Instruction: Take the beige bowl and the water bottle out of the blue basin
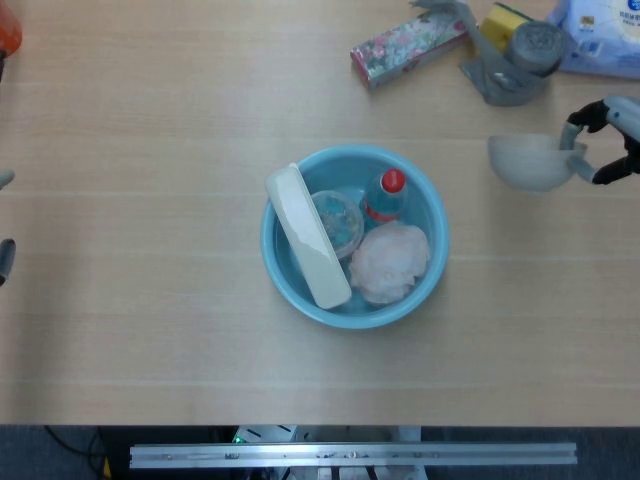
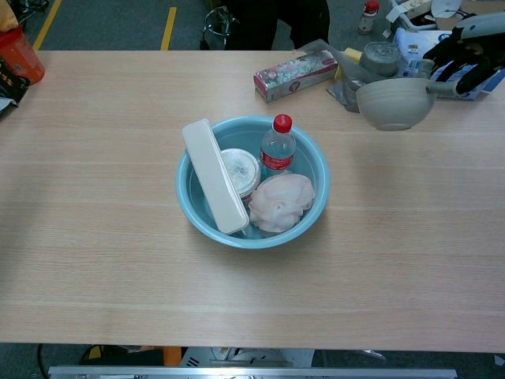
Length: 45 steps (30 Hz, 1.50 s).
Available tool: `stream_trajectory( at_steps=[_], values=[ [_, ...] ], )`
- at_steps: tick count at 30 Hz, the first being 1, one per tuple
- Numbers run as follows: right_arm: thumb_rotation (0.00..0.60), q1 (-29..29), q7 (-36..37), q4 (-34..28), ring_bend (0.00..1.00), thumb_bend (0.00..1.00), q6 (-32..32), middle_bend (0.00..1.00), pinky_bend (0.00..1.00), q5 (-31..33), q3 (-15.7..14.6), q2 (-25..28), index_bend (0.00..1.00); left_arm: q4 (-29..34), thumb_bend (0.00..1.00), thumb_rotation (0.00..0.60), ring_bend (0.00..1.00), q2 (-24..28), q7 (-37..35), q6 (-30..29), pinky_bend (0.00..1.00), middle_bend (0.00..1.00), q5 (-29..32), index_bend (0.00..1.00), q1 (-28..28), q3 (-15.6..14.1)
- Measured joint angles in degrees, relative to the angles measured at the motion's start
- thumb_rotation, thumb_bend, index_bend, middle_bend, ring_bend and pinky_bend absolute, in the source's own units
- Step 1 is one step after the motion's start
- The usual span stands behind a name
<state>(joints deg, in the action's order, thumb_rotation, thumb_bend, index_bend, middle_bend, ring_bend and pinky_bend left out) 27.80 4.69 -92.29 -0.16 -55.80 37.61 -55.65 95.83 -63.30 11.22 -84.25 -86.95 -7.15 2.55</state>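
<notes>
My right hand [image 1: 607, 139] [image 2: 465, 61] holds the beige bowl [image 1: 528, 162] [image 2: 392, 103] by its right rim, upright, well to the right of the blue basin [image 1: 274, 268] [image 2: 188, 207] and outside it. The water bottle [image 1: 384, 195] [image 2: 277, 146], clear with a red cap, stands upright inside the basin at its back. Two small grey and dark bits at the left edge of the head view look like my left hand [image 1: 4, 262]; how its fingers lie does not show.
The basin also holds a long white box [image 1: 308, 240], a round lidded tub [image 1: 337, 220] and a pink cloth [image 1: 390, 262]. A floral box [image 2: 295, 75], a grey tape roll [image 2: 379, 55] and a blue-white pack [image 2: 426, 39] lie at the back right.
</notes>
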Motion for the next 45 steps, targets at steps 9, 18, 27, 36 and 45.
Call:
stream_trajectory(
  at_steps=[9, 18, 27, 36, 45],
  values=[
    [0.6, 11.0, 0.5, 10.6, 0.19, 0.46, 9.2, 0.46, 0.22, -1.2, -12.4, -7.6, 0.66, 0.6, 0.36, 0.6, 0.16, 0.4, 0.3, -0.6, 0.04, 0.16, 0.1, 0.19, 0.3, -0.1],
    [0.6, 18.5, -5.4, 17.6, 0.2, 0.45, 21.7, 0.44, 0.22, 1.4, -21.5, -17.1, 0.66, 0.7, 0.36, 0.6, 0.16, 0.6, 0.2, -0.7, 0.04, 0.16, 0.4, 0.19, 0.6, -0.2],
    [0.6, 23.2, -12.6, 21.7, 0.1, 0.45, 28.8, 0.31, 0.2, 7.0, -27.2, -24.2, 0.46, 0.5, 0.36, 0.6, 0.16, 0.6, -0.1, -0.7, 0.04, 0.16, 0.4, 0.19, 0.6, -0.2],
    [0.6, 25.3, -15.4, 19.4, 0.0, 0.34, 28.9, 0.09, 0.1, 9.7, -30.1, -22.9, 0.0, 0.2, 0.36, 0.6, 0.16, 0.5, -0.3, -0.9, 0.04, 0.15, 0.6, 0.19, 0.8, -0.2],
    [0.6, 23.7, -12.7, 9.8, 0.0, 0.24, 32.2, 0.16, 0.1, 6.0, -29.1, -16.9, 0.0, 0.1, 0.36, 0.6, 0.16, 0.6, -0.7, -1.0, 0.04, 0.15, 0.3, 0.19, 0.8, -0.3]
  ],
)
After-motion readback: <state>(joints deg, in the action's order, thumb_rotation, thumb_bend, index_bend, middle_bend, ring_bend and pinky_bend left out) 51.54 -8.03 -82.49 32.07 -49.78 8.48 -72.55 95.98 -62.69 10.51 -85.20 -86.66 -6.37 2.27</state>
